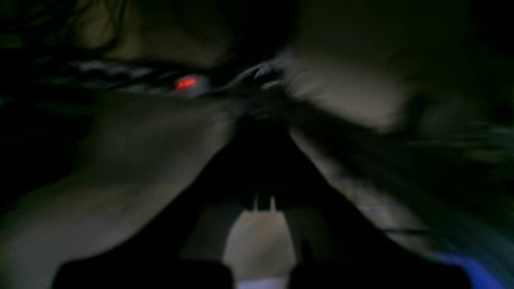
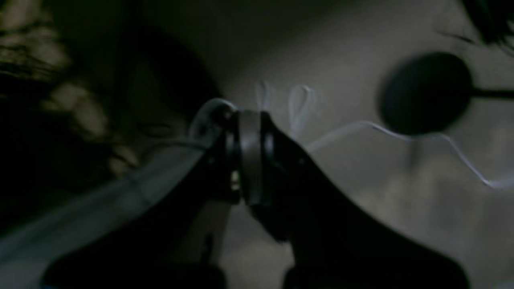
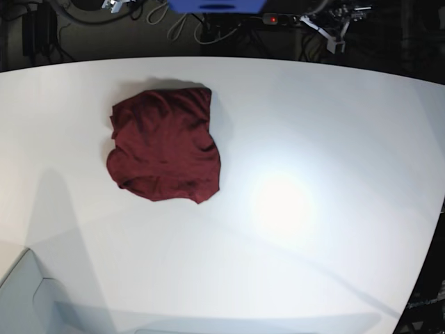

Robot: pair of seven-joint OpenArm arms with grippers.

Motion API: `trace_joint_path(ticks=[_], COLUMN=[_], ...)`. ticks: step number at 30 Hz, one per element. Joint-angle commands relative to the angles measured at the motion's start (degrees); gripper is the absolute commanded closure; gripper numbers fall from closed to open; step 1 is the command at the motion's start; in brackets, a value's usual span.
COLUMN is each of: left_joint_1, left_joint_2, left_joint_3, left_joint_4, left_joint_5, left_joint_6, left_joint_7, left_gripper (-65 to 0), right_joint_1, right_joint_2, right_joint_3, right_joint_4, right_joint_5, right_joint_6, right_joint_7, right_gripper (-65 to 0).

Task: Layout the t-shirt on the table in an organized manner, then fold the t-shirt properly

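The t-shirt (image 3: 164,145) lies in a crumpled dark maroon heap on the white table (image 3: 313,125), left of centre and toward the far edge. No sleeves are spread out. Both my grippers show at the top edge of the base view. The left wrist view is dark and blurred; my left gripper (image 1: 261,116) appears there as black fingers drawn together, with no cloth between them. In the right wrist view my right gripper (image 2: 249,120) has its fingers pressed together, nothing held. Neither wrist view shows the t-shirt.
Behind the table's far edge sit cables (image 3: 188,24), a blue block (image 3: 215,5) and a small red light (image 3: 273,19). The table's curved edge (image 3: 427,229) runs down the right. A pale grey surface (image 3: 28,299) fills the lower-left corner. A white cable (image 2: 401,134) shows in the right wrist view.
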Motion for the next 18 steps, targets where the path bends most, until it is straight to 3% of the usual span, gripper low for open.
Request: trace_joint_path(ticks=[1, 4, 7, 9, 12, 14, 18], left_joint_1=[0.20, 0.29, 0.29, 0.29, 0.29, 0.29, 0.11], left_joint_2=[0.12, 1.00, 1.97, 2.76, 3.11, 3.20, 4.43], left_joint_3=[0.72, 3.27, 3.45, 3.45, 3.45, 3.45, 3.45], left_joint_4=[0.39, 0.48, 0.21, 0.21, 0.21, 0.21, 0.13], left_joint_5=[-0.09, -0.35, -0.44, -0.44, -0.44, -0.53, -0.53], left_joint_6=[3.01, 15.06, 22.79, 23.85, 24.29, 24.37, 24.37], left_joint_7=[-0.09, 0.00, 0.00, -0.17, -0.09, -0.09, 0.00], left_gripper=[0.0, 0.0, 0.0, 0.0, 0.0, 0.0, 0.0], right_joint_1=[-0.06, 0.91, 1.18, 1.18, 2.23, 2.41, 2.58], right_joint_2=[0.52, 0.52, 0.52, 0.52, 0.52, 0.61, 2.46], right_joint_3=[0.04, -1.11, -6.91, -12.18, -18.42, -22.29, -28.18], right_joint_4=[-0.07, -0.25, -0.07, -0.07, -0.16, -0.33, -0.33], right_joint_5=[0.20, 0.11, 0.11, 0.11, 0.20, 0.20, 0.20], right_joint_6=[-2.59, -11.82, -21.67, -27.64, -32.48, -34.33, -34.50], right_joint_7=[1.18, -0.75, -2.25, -2.25, -2.68, -2.77, -2.77], right_gripper=[0.0, 0.0, 0.0, 0.0, 0.0, 0.0, 0.0])
